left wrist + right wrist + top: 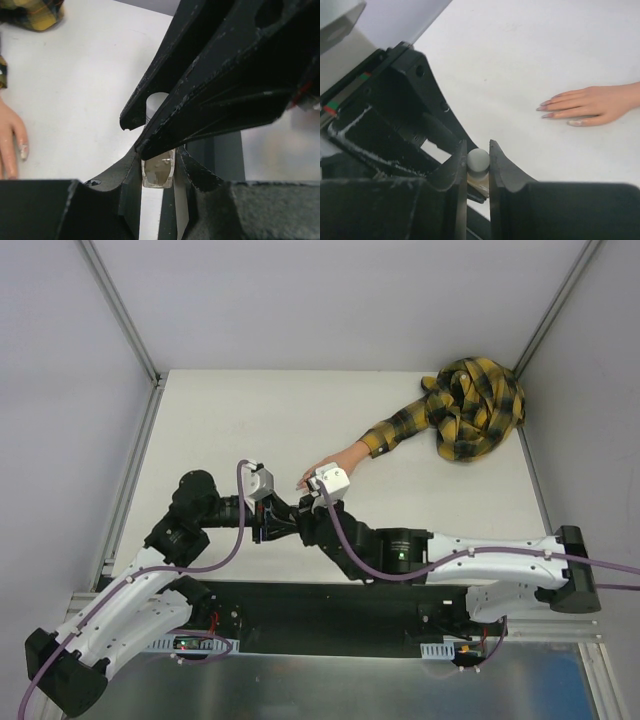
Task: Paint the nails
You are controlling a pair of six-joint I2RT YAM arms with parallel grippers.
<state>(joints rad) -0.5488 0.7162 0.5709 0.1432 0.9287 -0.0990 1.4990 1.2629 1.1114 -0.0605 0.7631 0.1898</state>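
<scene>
Well, you are at the bottle-handling step, by my reading: no brush is out, and both pincers are busy with the polish, not with the nails (548,115). These tip the hand (592,102), which lies flat on the worktop (230,420) with its fingers pointing toward the spot where your two arms meet. Its plaid sleeve (470,405) is bunched in the far right corner.

Your left pincer (159,161) is closed tight on the small bottle (158,176), gripping its glass body. Your right pincer (477,148) is clamped on the white cap (479,161), with no slack at either side. Whether the cap is loosened or fully seated, I cannot tell.

The glass looks pale and cloudy, but the fingers hide how much polish is inside. What is left, the painting itself or only screwing the cap back on, I cannot judge. Whether any nail already carries a fresh coat, I cannot make out.
</scene>
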